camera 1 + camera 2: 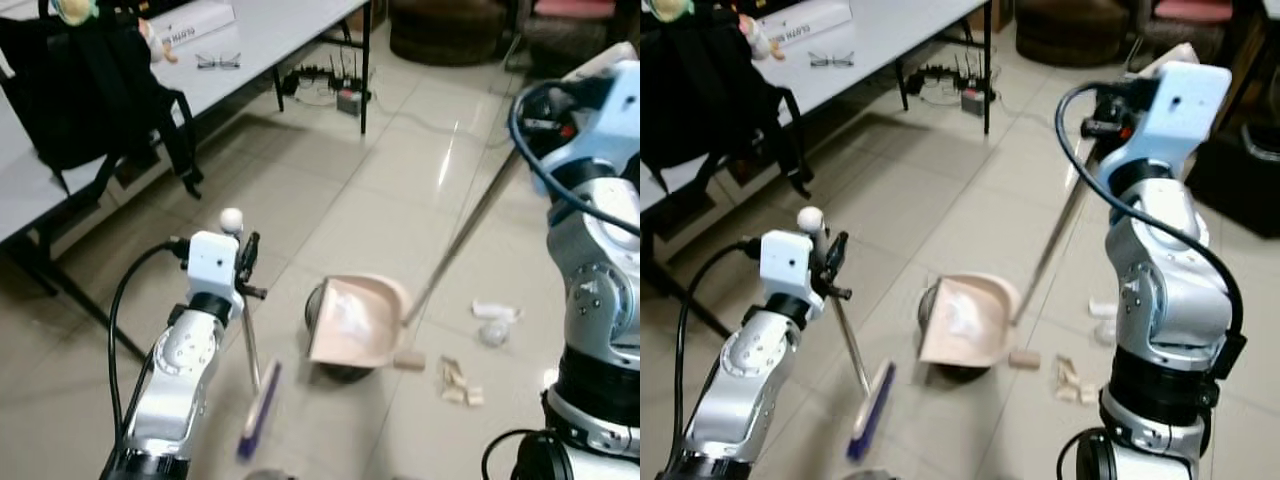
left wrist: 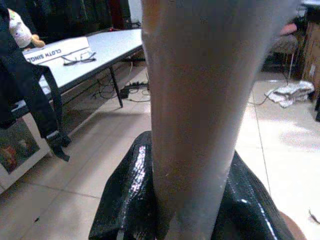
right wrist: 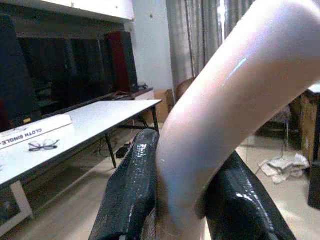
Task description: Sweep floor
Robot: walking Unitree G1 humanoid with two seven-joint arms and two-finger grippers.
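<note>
My left gripper (image 1: 247,262) is shut on the thin handle of a small broom (image 1: 250,345), whose purple brush head (image 1: 259,410) rests on the floor. The handle (image 2: 200,100) runs between the black fingers (image 2: 130,195) in the left wrist view. My right gripper (image 1: 1110,125) is shut on the long handle (image 1: 1055,240) of a beige dustpan (image 1: 358,320), which is held over a black bin between the arms. The pale curved handle top (image 3: 220,110) sits between the black fingers (image 3: 130,195). Small beige scraps (image 1: 458,382) and crumpled white paper (image 1: 494,322) lie right of the pan.
A white table (image 1: 270,30) with glasses (image 1: 218,61) and a box runs along the left. A black backpack (image 1: 85,95) hangs off its edge. A power strip with cables (image 1: 330,85) lies under the far end. Dark furniture stands at the back.
</note>
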